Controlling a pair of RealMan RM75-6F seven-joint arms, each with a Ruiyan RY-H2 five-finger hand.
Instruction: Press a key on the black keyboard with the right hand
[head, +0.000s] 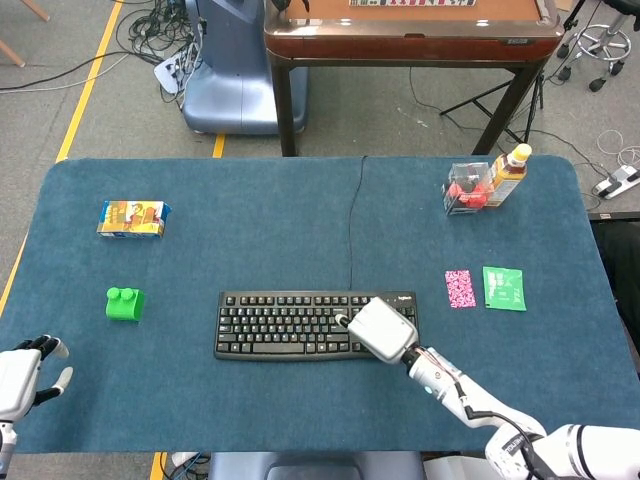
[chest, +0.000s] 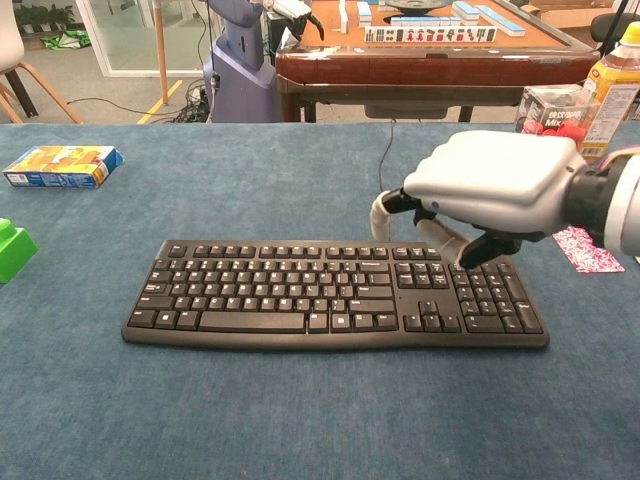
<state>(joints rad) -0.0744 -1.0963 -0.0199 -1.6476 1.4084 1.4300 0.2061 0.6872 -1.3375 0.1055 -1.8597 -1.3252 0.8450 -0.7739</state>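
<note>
right hand (chest: 492, 195): above keyboard (chest: 330, 294) right half, fingers curled, holding nothing | left hand (head: 20, 372): fingers spread, empty, at surface (head: 250, 220) corner

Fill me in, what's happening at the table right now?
The right hand is over the right part of the black keyboard, fingers curled downward and holding nothing. In the chest view its fingertips look just above the keys, so no key appears pressed yet, though contact is hard to rule out. The left hand sits empty at the near left edge of the table, fingers apart, away from the keyboard.
</note>
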